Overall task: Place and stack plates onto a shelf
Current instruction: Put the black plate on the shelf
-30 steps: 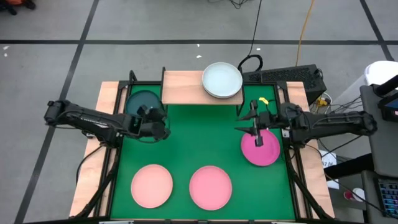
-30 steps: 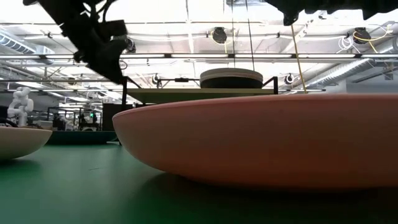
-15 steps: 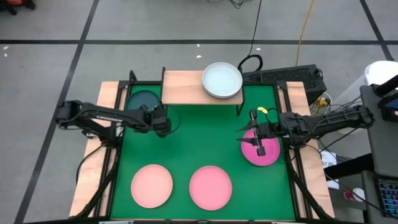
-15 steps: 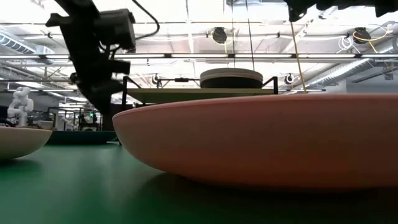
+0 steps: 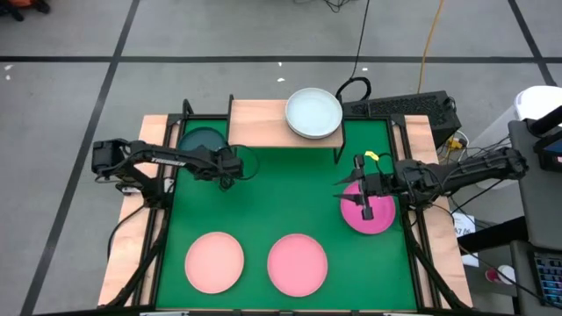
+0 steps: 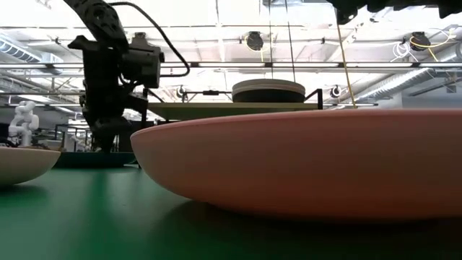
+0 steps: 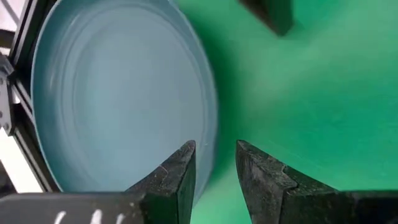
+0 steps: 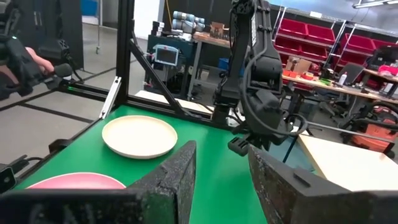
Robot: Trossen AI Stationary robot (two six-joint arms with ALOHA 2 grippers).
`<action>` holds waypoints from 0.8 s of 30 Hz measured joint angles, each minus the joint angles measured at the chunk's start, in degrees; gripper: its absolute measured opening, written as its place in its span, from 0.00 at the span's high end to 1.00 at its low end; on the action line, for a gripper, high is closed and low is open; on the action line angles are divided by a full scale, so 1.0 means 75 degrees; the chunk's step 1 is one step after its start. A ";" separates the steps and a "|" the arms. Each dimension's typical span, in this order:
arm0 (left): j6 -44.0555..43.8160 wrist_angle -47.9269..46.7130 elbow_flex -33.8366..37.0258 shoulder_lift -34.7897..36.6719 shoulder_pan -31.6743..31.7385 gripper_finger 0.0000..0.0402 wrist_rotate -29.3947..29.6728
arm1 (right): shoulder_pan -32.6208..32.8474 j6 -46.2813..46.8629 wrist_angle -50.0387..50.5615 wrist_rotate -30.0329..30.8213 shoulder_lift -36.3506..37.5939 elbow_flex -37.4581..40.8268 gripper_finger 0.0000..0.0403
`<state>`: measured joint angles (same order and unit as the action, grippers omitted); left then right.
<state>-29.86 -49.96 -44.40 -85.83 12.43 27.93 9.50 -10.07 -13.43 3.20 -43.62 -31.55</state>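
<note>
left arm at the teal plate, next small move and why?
Probably ease the left end effector down so its open fingers straddle the teal plate's rim, then close. The fingers sit just past that rim, nothing held yet. The right end effector waits open above the magenta plate.

The brand name TROSSEN can be read on the left arm here.
</note>
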 joint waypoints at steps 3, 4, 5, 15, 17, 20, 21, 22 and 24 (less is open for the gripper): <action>0.0074 -0.0080 0.0053 -0.0042 0.0161 0.70 -0.0014 | 0.0000 0.0012 0.0006 0.0000 0.0000 0.0000 0.68; 0.0119 -0.0074 0.0088 -0.0031 0.0220 0.70 -0.0072 | 0.0000 0.0018 0.0004 0.0000 0.0000 0.0000 0.68; 0.0134 -0.0027 0.0130 -0.0032 0.0278 0.70 -0.0148 | 0.0000 0.0018 0.0010 0.0000 0.0000 0.0000 0.68; 0.0015 0.0140 0.0660 -0.0034 0.0532 0.70 -0.0412 | 0.0000 0.0024 0.0026 -0.0003 0.0000 0.0000 0.68; -0.0059 0.0199 0.0706 -0.0034 0.0562 0.70 -0.0411 | 0.0000 0.0024 0.0026 0.0000 0.0000 0.0000 0.68; -0.0029 0.0322 0.0729 -0.0034 0.0559 0.71 -0.0411 | 0.0000 0.0050 0.0026 0.0000 0.0000 0.0000 0.68; -0.0030 0.0343 0.0729 -0.0034 0.0540 0.72 -0.0412 | 0.0000 0.0050 0.0026 0.0000 0.0000 0.0000 0.68; -0.0030 0.0345 0.0729 -0.0034 0.0523 0.74 -0.0415 | 0.0000 0.0053 0.0026 0.0000 0.0000 0.0000 0.68; -0.0029 0.0357 0.0729 -0.0034 0.0473 0.81 -0.0466 | 0.0000 0.0053 0.0026 0.0000 0.0000 0.0000 0.68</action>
<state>-30.08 -47.28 -38.94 -86.08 15.98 24.43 9.50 -9.67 -13.23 3.20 -43.62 -31.55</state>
